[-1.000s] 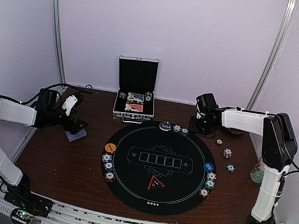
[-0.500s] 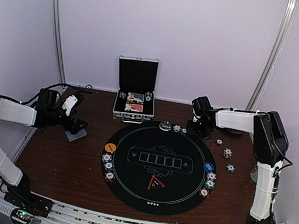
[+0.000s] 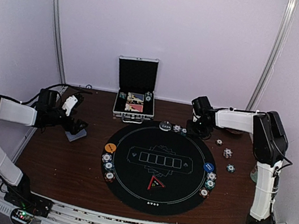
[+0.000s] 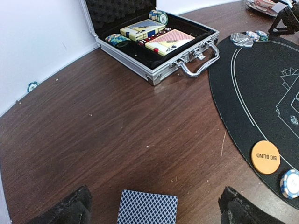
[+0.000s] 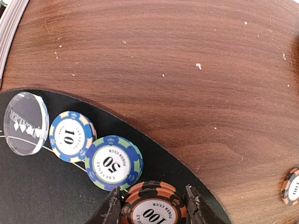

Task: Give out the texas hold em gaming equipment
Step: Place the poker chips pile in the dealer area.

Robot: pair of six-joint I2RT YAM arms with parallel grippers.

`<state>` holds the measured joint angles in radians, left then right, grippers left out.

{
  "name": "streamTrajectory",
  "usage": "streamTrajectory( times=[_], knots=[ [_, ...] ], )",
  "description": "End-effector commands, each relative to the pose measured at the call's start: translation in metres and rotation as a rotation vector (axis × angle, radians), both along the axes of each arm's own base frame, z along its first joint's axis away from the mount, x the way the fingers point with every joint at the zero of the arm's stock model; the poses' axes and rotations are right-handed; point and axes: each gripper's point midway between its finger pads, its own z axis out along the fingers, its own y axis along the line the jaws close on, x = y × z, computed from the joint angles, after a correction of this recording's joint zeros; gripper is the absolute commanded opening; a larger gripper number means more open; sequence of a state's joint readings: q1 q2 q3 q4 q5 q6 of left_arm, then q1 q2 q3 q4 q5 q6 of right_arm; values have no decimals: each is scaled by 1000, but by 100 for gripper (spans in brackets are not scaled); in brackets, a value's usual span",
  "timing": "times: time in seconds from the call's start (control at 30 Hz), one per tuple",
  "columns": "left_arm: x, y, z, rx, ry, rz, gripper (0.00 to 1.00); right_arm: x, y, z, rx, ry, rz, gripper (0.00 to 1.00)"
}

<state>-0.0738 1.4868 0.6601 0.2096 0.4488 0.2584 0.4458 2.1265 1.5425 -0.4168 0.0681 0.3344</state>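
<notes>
A stack of orange-and-black 100 chips (image 5: pixel 154 205) rests on the far rim of the black mat (image 3: pixel 152 196), and my right gripper (image 5: pixel 153 201) is shut on it, one finger on each side. Beside the stack lie a blue 50 chip (image 5: pixel 113 162), a 10 chip (image 5: pixel 71 136) and a clear dealer disc (image 5: pixel 25 122). At the table's left, my left gripper (image 4: pixel 152 203) stands wide open over blue-backed playing cards (image 4: pixel 140 211) lying flat on the wood. An orange big-blind disc (image 4: pixel 265 157) and chips (image 3: pixel 107 165) sit on the mat's left edge, with more chips (image 3: pixel 208 182) on its right edge.
The open silver case (image 4: pixel 161 72) holds card boxes and chips at the back. Loose chips (image 3: pixel 227 153) lie on the wood right of the mat. One chip (image 4: pixel 32 86) lies by the back wall. A red triangle (image 3: pixel 155 182) sits on the mat.
The right arm swung a little left and lower onto the mat's far rim, then held still. The left arm has not moved.
</notes>
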Motion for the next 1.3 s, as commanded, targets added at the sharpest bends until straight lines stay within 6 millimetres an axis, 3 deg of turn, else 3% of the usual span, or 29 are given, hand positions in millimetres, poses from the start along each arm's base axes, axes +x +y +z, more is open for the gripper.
streamTrajectory(
  times=[0.0,0.4,1.27],
  knots=[
    [10,0,11,-5,-43,2,98,11,-5,3,-24,-20,-10,37],
    [10,0,10,-4,-41,2,98,12,-14,-3,-33,-10,-23,38],
    [10,1,10,-4,-41,4,98,17,-8,5,7,-33,-21,39]
  ],
)
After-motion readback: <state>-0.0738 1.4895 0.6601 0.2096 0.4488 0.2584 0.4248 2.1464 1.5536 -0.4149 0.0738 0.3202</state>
